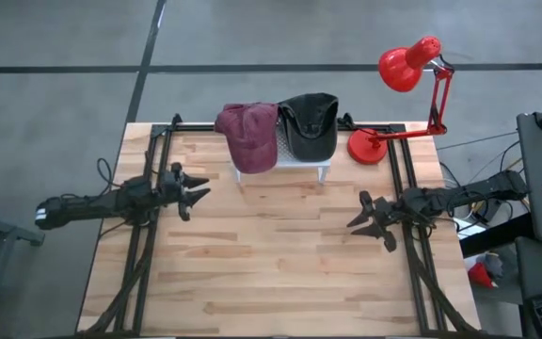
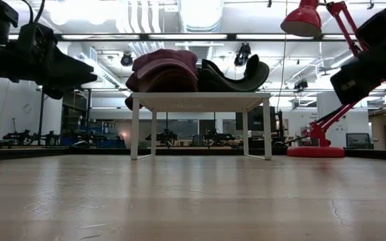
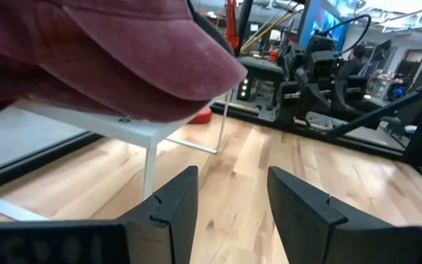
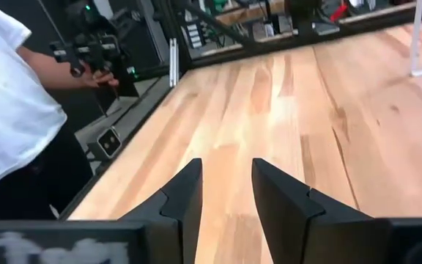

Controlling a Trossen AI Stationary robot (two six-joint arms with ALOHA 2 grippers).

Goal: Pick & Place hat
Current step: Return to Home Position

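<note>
Red caps point(image 1: 249, 135) sit stacked on the white shelf point(image 2: 200, 100) at the back of the worktop point(image 1: 271, 273), beside a black cap point(image 1: 310, 125). Left gripper point(image 1: 199, 193) and right gripper point(image 1: 356, 213): fingers spread, empty. Homing: retract both arms level, keeping the left clear of the overhanging cap brim

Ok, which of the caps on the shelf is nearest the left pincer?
The red cap pile at the shelf's left end; the black cap lies at the right end, toward the lamp, farther from the left pincer.
</note>
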